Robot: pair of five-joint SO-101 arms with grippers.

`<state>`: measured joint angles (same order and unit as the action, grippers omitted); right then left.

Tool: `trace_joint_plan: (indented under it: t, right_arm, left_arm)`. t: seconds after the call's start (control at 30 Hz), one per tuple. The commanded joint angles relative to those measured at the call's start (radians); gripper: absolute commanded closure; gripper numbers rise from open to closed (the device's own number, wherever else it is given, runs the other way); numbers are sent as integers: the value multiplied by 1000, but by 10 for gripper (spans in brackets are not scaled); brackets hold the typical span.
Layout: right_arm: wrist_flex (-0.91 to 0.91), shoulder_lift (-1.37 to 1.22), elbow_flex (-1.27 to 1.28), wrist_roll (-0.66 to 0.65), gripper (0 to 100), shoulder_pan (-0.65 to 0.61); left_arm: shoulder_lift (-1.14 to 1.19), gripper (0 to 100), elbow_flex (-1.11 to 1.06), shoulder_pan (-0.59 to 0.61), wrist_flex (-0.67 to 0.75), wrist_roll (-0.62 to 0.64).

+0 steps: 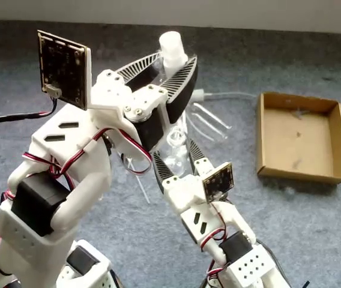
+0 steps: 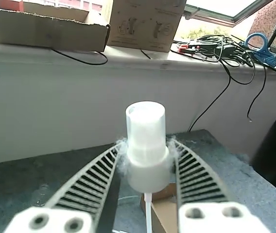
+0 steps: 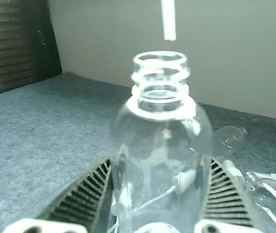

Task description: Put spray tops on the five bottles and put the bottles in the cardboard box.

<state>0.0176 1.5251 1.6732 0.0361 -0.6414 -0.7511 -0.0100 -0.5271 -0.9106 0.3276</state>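
Over grey carpet (image 1: 278, 240), mid-capping. Clamped on spray top (image 2: 146, 126) with left gripper (image 2: 146, 148), on bottle (image 3: 160, 126) with right gripper (image 3: 161, 164). Next: gotta lower tube (image 3: 168, 19) straight into neck (image 3: 160, 68), then twist.

Spray top (image 1: 172, 45) in left pincer (image 1: 174, 61) above bottle (image 1: 176, 143) in right pincer (image 1: 176, 158)

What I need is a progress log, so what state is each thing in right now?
spray top: clamped in the left gripper, above the bottle, not yet on.
bottle: upright, neck open, held by the right gripper.
left gripper: shut on the spray top.
right gripper: shut on the bottle.
cardboard box: open-topped, flat on the table.
other bottles: lying on the table.
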Motion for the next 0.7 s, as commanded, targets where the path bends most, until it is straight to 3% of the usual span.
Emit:
trace_joint_plan:
  t: [0.0,0.67]
  right_arm:
    - [-1,7,128,11,796,-4]
    - [-1,7,128,9,796,-4]
  left_arm:
    - [-13,996,10,28,34,8]
    - [-13,996,-36,90,32,6]
